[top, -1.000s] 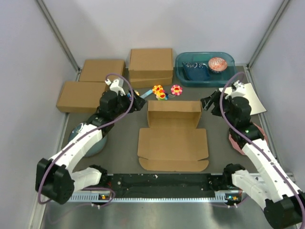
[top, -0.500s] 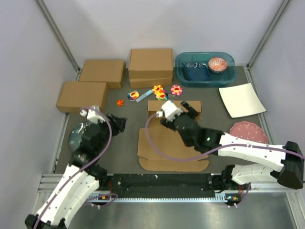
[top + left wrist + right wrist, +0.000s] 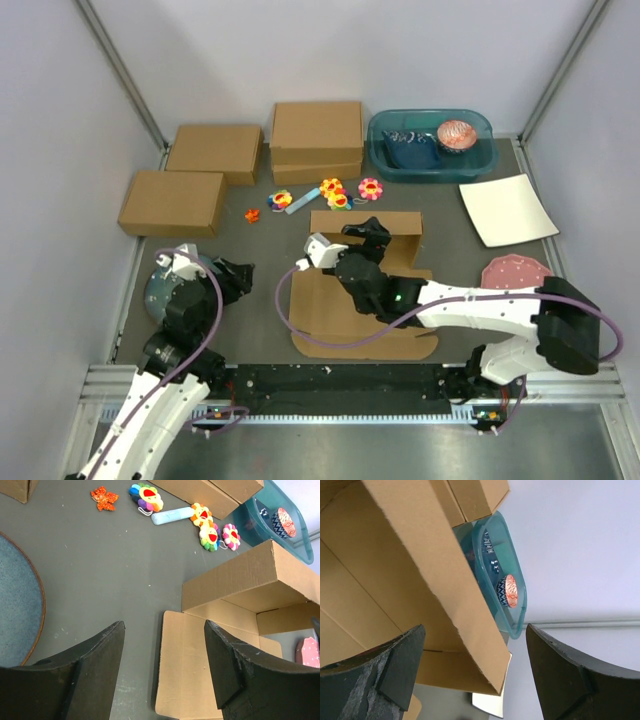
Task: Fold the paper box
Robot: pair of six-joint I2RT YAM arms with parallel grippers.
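The paper box [image 3: 332, 318] lies in the middle of the table as brown die-cut cardboard. Its back part stands up as walls [image 3: 398, 226], and its front panel lies flat. My right arm stretches from the right across the box, and my right gripper [image 3: 373, 232] hovers open over the raised back part. In the right wrist view a raised cardboard flap [image 3: 435, 575] runs ahead of the open right gripper [image 3: 475, 652], apart from its fingers. My left gripper [image 3: 240, 272] hangs open left of the box. In its wrist view the open left gripper [image 3: 165, 647] frames the flat panel's left edge [image 3: 182, 680].
Three closed brown boxes [image 3: 171, 201], [image 3: 214, 150], [image 3: 316, 136] stand at the back left. A teal bin [image 3: 430, 150] sits at the back right, with a white sheet [image 3: 507, 210] and a pink plate [image 3: 522, 272] below it. Flower toys [image 3: 336, 193] lie behind the box. A blue plate [image 3: 15, 610] lies under my left arm.
My right arm has swung from the right side across over the box. My left arm has pulled back from the box's back left corner to the near left.
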